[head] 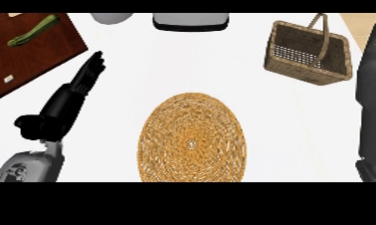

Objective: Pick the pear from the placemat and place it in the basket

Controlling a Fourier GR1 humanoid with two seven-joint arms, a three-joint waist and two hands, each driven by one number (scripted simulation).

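The round woven placemat (pixel 192 138) lies bare in the middle of the white tabletop (pixel 294 119), and I see no pear on it or anywhere else on the surface. That leaves one likely place for it: inside the right hand, which is out of sight. All that shows on that side is a dark forearm (pixel 366 104) running along the edge of the view, close beside the wicker basket (pixel 307 52). So I cannot tell how that hand is set, nor confirm it carries the fruit.

The basket sits at the far right with its handle up and its mouth open, nothing visible inside.

The left hand (pixel 86 77) rests at the left, fingers straight and holding nothing, just short of a wooden board (pixel 37 52) with a green vegetable (pixel 32 31) on it. It looks parked out of the way.
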